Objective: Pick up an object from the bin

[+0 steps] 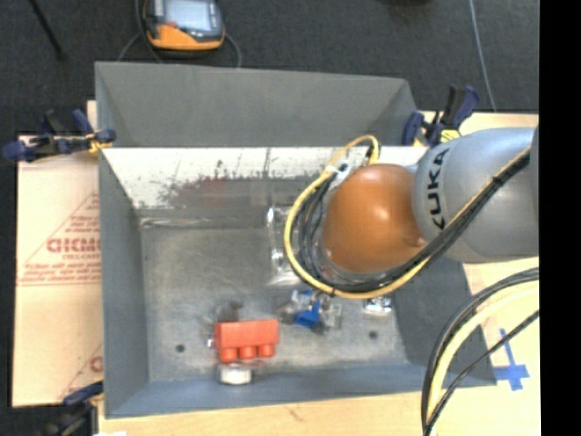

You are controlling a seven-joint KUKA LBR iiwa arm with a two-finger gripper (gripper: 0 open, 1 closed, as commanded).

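Orange wrist cover hangs over the right half of the bin; my pincer sits just beside a small blue piece, its grip I cannot tell; a red block lies apart, left

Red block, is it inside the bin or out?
Inside. The red block lies on the floor of the bin, close to the near wall, with the grey walls all round it.
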